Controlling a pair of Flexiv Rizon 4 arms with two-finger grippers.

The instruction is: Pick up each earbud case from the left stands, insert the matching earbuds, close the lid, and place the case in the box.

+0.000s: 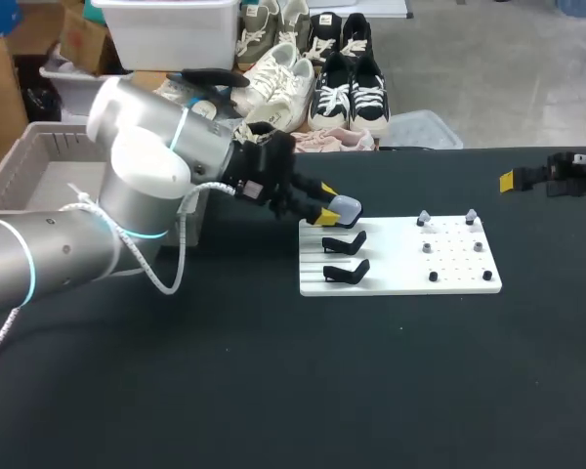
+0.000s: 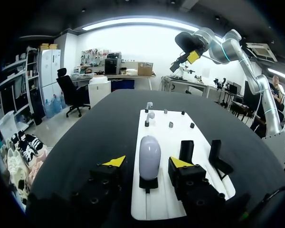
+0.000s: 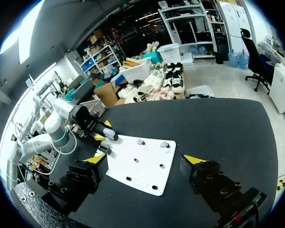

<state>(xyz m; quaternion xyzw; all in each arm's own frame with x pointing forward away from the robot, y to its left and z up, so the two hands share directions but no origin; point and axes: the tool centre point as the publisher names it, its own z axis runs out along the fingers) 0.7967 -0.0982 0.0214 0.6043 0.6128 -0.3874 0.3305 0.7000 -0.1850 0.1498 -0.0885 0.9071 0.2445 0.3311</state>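
The left gripper [image 2: 148, 162] hangs low over the left end of a white board [image 1: 400, 278]. Its yellow-tipped fingers are spread to a middling gap on either side of an earbud case [image 1: 346, 206]. A sliver of board shows between each finger and the case, so neither finger touches it and the gripper holds nothing. The left arm [image 1: 127, 195] reaches in from the left edge of the table [image 1: 273, 391].

Well apart, at the far right of the table, the right gripper [image 3: 145, 161] hovers with its fingers wide apart and empty, facing back toward the board.

The table is flat and black, and the board lies on it right of centre. On the board's left end stand three black stands in a near-to-far row. The two nearer stands [image 1: 346, 256] are bare, and the farthest one carries the case. On the board's right half are small pegs [image 1: 456, 261] in two columns, and the farthest pair are topped by pale earbuds [image 1: 423, 217]. A grey box [image 1: 15, 156] sits at the far left, behind the left arm.

The case is a smooth, pale lilac-grey oval with rounded ends. It stands upright on its stand, and its lid looks closed.
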